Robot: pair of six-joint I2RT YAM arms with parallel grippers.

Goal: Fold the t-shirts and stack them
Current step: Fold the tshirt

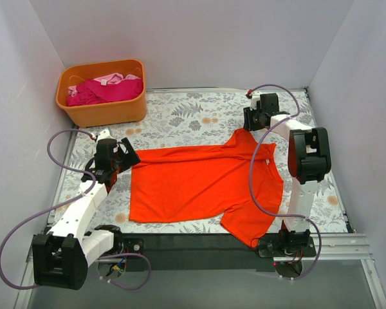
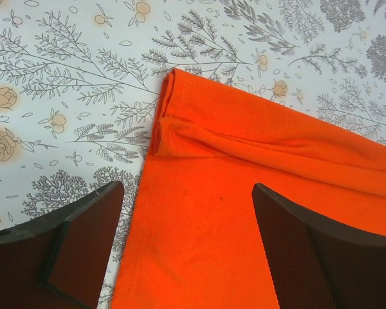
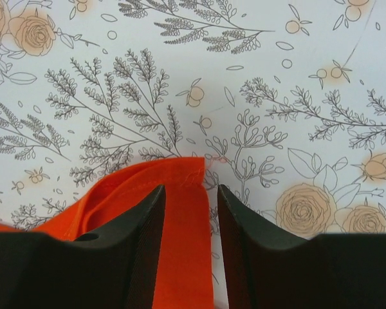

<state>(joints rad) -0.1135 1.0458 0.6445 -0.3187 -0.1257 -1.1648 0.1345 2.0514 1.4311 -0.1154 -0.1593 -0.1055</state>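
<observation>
White walls (image 1: 180,38) box in a table (image 1: 180,116) covered in a floral print. An orange plastic tub (image 1: 109,112) sits at the far left corner with a magenta pink tee (image 1: 106,90) and a pale pink tee (image 1: 109,78) bunched inside.

The orange-red t-shirt (image 1: 199,183) lies spread flat across the middle of the table. Its body runs left to right, and one sleeve hangs toward the near edge by the right arm's base.

The left gripper (image 1: 127,158) is at the shirt's left edge, near its far-left corner. In the left wrist view the gripper (image 2: 186,187) has its fingers released and wide apart. One finger is over bare print and the other over the orange-red t-shirt (image 2: 244,225). Nothing is between the pads, and a small rolled fold sits at the corner of the fabric.

The right gripper (image 1: 249,122) is at the shirt's far right tip, toward the far right of the table. In the right wrist view the gripper (image 3: 191,188) has its fingers narrowly apart, with a strip of the orange-red t-shirt (image 3: 183,257) running between them. Its hemmed edge ends just past the tips. The fabric is not pinched yet.
</observation>
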